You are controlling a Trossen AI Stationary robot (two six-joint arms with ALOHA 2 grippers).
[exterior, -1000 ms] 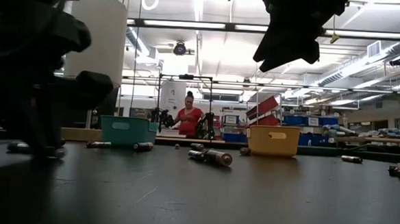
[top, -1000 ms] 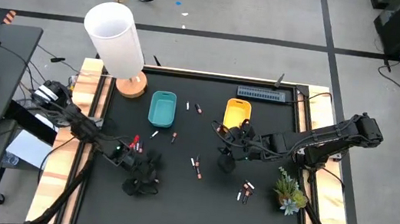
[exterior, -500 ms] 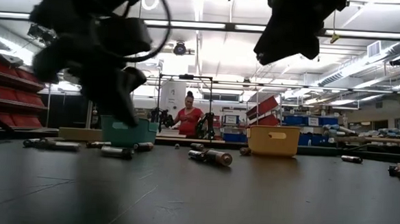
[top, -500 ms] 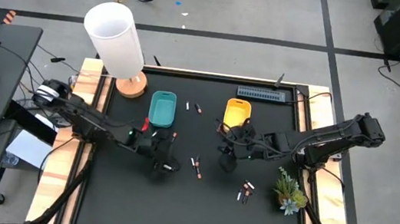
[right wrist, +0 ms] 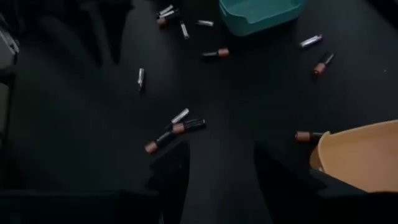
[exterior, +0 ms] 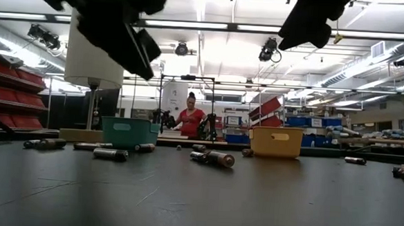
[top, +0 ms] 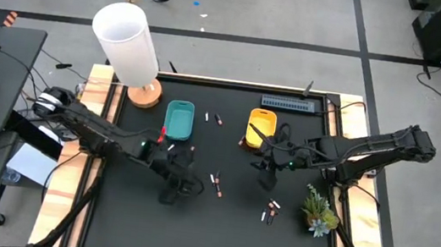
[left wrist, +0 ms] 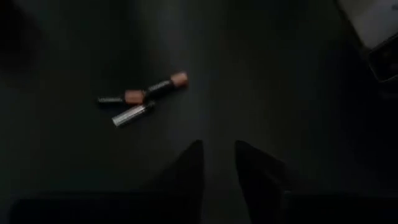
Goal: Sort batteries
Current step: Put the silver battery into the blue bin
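The left gripper (left wrist: pixel 217 163) is hanging over the black mat (top: pixel 216 221), its fingers parted with nothing between them. Just ahead of it three batteries (left wrist: pixel 144 99) are lying touching in a small cluster. The right gripper (right wrist: pixel 216 163) is hovering with fingers spread and empty, a copper-tipped battery (right wrist: pixel 307 135) lying beside the yellow tray (right wrist: pixel 364 155). More batteries are lying scattered toward the teal tray (right wrist: pixel 261 11).

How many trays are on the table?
2: the teal tray sits toward the table's back on the left arm's side; the yellow tray sits level with it on the right arm's side.
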